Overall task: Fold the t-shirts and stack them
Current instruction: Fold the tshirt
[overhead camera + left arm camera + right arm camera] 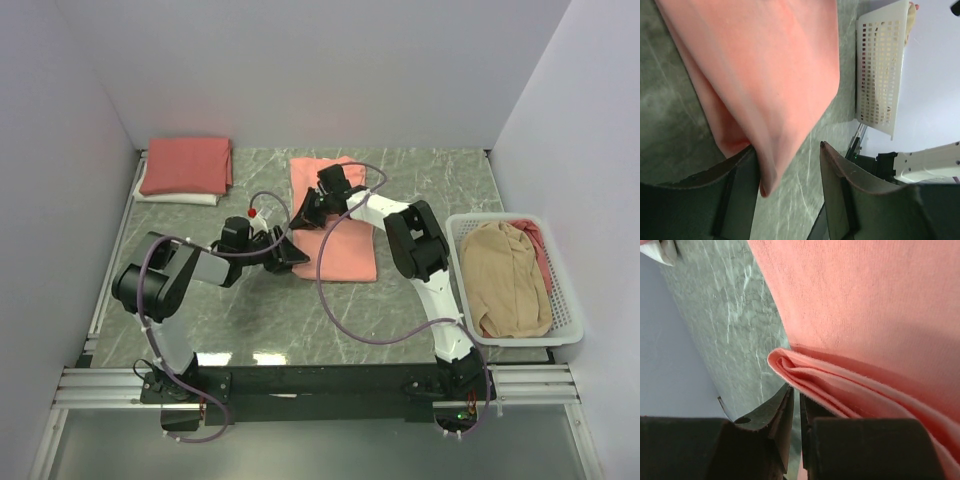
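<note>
A salmon-pink t-shirt lies folded in a long strip at the table's middle. My left gripper sits at its near left corner; in the left wrist view the gripper has its jaws part open, and the shirt's corner lies against the left finger without being pinched. My right gripper is at the strip's left edge. In the right wrist view that gripper is shut to a thin slit, with the layered fold edge just beyond its tips. A folded pink shirt lies on a white one at the back left.
A white lattice basket stands at the right edge and also shows in the left wrist view. It holds a tan-beige shirt and a pink one. Grey walls close in the back and both sides.
</note>
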Action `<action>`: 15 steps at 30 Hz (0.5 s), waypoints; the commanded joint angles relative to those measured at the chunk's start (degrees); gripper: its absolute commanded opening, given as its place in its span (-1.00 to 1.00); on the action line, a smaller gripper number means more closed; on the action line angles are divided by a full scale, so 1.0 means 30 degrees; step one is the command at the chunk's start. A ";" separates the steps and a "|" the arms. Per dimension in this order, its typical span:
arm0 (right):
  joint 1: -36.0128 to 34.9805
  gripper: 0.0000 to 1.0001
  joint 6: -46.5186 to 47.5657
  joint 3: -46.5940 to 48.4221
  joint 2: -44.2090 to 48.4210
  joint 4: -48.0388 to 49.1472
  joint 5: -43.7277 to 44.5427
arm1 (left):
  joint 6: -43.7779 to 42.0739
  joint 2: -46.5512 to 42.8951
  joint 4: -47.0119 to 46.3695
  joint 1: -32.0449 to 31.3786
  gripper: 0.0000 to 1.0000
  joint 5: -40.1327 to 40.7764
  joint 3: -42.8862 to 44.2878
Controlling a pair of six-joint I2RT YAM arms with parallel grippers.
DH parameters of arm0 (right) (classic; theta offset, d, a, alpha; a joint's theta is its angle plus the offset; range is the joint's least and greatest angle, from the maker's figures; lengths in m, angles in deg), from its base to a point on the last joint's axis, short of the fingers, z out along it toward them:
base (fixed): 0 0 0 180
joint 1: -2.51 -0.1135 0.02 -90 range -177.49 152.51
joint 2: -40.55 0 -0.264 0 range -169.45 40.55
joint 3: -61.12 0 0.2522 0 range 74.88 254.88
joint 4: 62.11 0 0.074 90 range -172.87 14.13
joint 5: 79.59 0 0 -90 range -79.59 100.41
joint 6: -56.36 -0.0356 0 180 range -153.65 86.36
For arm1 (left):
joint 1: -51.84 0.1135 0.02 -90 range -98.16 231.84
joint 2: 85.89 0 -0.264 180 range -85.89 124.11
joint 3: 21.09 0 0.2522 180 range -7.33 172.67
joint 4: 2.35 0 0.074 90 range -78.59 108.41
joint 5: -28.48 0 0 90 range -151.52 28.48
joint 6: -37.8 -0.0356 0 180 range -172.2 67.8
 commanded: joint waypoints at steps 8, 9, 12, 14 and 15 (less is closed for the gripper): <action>0.0296 -0.67 -0.0692 0.0837 -0.0510 0.0736 -0.1059 | -0.1797 -0.2310 0.2282 -0.0216 0.04 -0.0707 -0.0466; 0.0325 -0.67 -0.0750 0.0867 -0.0511 0.0707 -0.1118 | -0.1914 -0.2340 0.2373 -0.0245 0.04 -0.0678 -0.0495; 0.0354 -0.66 -0.0984 0.1072 -0.0657 0.0707 -0.1294 | -0.2091 -0.2428 0.2929 -0.0332 0.00 -0.0502 -0.0613; 0.0355 -0.66 -0.1014 0.1101 -0.0657 0.0707 -0.1353 | -0.2267 -0.2718 0.3339 -0.0362 -0.02 0.0022 -0.0787; 0.0384 -0.67 -0.1015 0.1101 -0.0686 0.0736 -0.1382 | -0.2296 -0.2837 0.3776 -0.0391 -0.03 0.0229 -0.0875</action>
